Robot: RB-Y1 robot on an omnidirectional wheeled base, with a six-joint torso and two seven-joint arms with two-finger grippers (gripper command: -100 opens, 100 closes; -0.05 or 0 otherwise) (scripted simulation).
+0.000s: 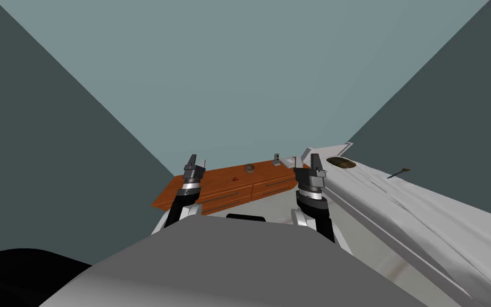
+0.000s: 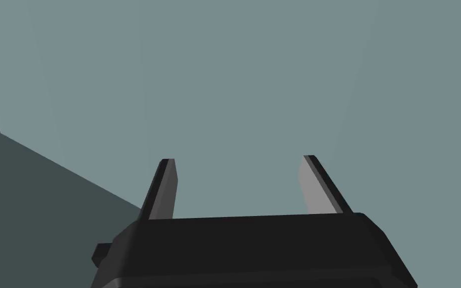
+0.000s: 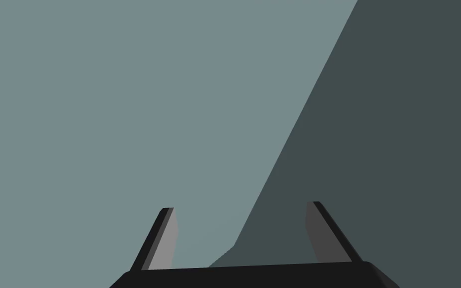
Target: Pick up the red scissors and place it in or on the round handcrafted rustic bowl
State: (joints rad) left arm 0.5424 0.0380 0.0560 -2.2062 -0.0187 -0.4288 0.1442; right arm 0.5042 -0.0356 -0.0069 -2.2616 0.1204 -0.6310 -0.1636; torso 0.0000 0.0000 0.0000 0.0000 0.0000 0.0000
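The red scissors (image 1: 234,178) lie small and flat on top of an orange-brown wooden dresser (image 1: 223,194) ahead of me. A round brownish bowl (image 1: 249,168) stands on the same top, a little behind and to the right of the scissors. My left gripper (image 1: 197,161) is raised in front of the dresser's left part, fingers (image 2: 167,187) open with nothing between them. My right gripper (image 1: 307,159) is raised near the dresser's right end, also open and empty, as its fingers (image 3: 167,240) show in the right wrist view.
A small grey upright object (image 1: 276,158) and a white flat item (image 1: 291,160) sit at the dresser's back right. A white bed (image 1: 420,213) runs along the right, with a dark oval item (image 1: 341,162) on its far end. Grey-blue walls close in behind.
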